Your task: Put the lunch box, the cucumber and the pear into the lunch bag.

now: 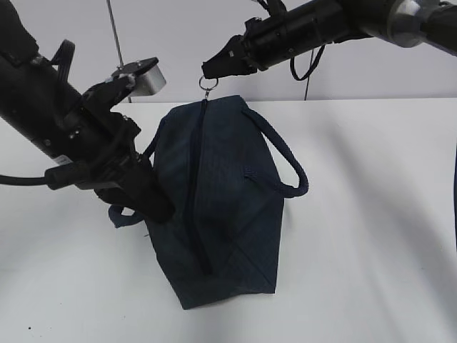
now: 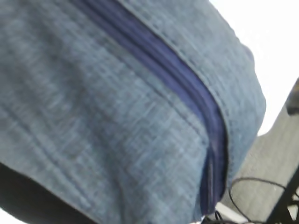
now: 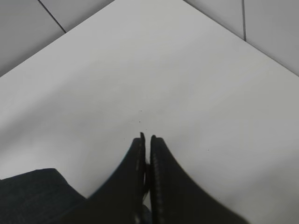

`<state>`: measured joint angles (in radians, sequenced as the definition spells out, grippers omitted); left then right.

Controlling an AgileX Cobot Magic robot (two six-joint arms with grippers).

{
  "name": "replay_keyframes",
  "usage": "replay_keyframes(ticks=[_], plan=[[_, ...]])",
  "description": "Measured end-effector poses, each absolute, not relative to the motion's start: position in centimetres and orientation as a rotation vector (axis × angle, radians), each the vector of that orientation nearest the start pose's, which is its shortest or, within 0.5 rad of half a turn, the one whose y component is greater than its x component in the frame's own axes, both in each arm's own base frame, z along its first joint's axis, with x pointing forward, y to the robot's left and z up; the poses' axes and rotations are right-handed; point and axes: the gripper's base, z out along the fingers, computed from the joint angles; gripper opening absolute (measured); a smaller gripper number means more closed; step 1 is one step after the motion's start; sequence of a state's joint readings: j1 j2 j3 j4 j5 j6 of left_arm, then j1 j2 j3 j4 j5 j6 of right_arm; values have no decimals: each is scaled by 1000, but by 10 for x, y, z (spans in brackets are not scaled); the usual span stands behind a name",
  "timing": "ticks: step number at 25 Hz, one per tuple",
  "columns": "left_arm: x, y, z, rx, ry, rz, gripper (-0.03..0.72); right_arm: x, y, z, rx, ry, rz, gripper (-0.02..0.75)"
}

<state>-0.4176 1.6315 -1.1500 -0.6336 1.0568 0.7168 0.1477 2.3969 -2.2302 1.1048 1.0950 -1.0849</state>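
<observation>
Pinching ring pull with right gripper jaws nearly shut, left gripper bracing bag, its jaws hidden: best drawn straight along zipper.

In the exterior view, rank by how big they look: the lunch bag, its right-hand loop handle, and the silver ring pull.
1. lunch bag, by far the largest
2. loop handle on its right side
3. ring pull, smallest, pinched in the right gripper

All sit at a similar distance, so the order is safe.
</observation>
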Motion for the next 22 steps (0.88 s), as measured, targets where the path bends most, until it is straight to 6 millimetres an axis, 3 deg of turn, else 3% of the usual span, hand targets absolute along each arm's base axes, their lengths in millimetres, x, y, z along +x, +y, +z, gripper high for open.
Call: replay_keyframes(ticks=[4,10,13,22], plan=[[272,-170,264,1124,2543,-779,62,511,141,250,-914,1955,939,6],[271,-172,279,1104,2505,-822,361,512,137,249,-903,1959,923,6],[272,-172,279,1065,2519,-829,455,512,137,249,-903,1959,923,6],[277,-176,282,972,2484,-857,489,512,137,249,-905,1960,925,6]])
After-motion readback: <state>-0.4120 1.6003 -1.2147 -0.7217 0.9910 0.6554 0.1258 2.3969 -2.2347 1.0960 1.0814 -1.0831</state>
